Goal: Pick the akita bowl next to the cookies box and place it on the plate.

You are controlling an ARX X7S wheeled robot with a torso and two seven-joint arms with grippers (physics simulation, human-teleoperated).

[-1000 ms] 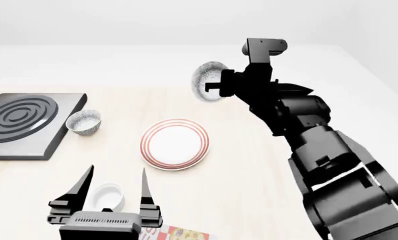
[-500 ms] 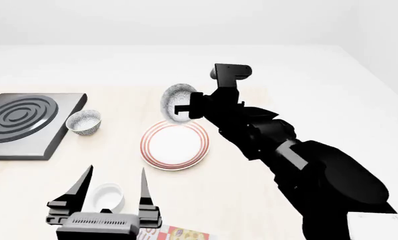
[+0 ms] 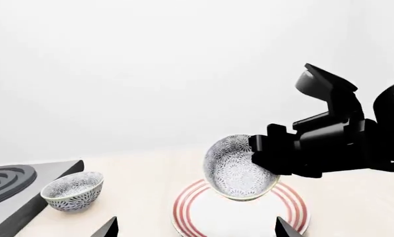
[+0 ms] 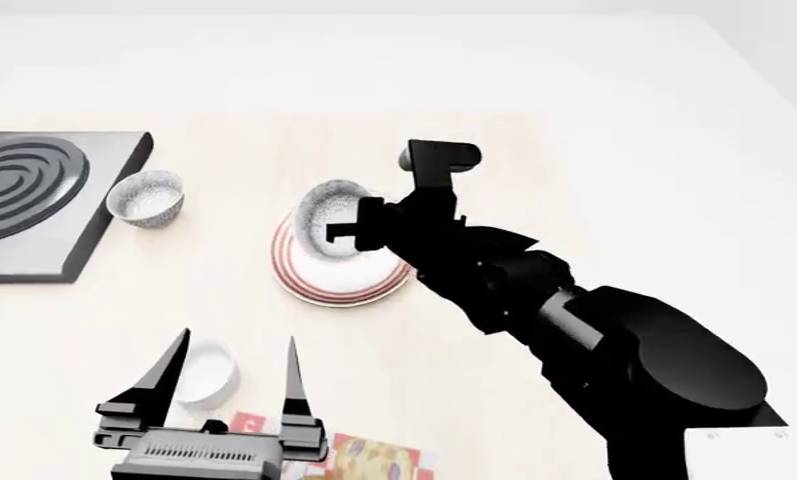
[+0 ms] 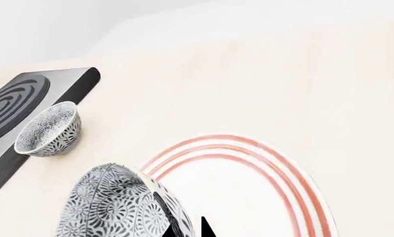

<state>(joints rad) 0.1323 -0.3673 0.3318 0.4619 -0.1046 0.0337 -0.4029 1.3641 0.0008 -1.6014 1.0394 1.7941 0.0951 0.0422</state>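
Note:
My right gripper (image 4: 353, 222) is shut on the rim of the akita bowl (image 4: 326, 210), a small speckled grey-and-white bowl held tilted just above the plate (image 4: 295, 283). The plate is white with dark-red rings. In the left wrist view the akita bowl (image 3: 235, 167) hangs over the plate (image 3: 293, 206). The right wrist view shows one finger inside the akita bowl (image 5: 111, 207) and one outside, with the plate (image 5: 256, 187) below. My left gripper (image 4: 235, 338) stands open near the table's front edge. The cookies box (image 4: 365, 460) peeks out behind it at the bottom.
A twin speckled bowl (image 4: 146, 198) sits beside a dark stove plate (image 4: 25, 190) at the left. A plain white bowl (image 4: 206, 375) lies between my left gripper's fingers, below them. The right arm stretches across the table's right half.
The right gripper carried the bowl left and down, from a little right of and behind the plate to just over the plate. The head view shifted downward. The left gripper stayed put.

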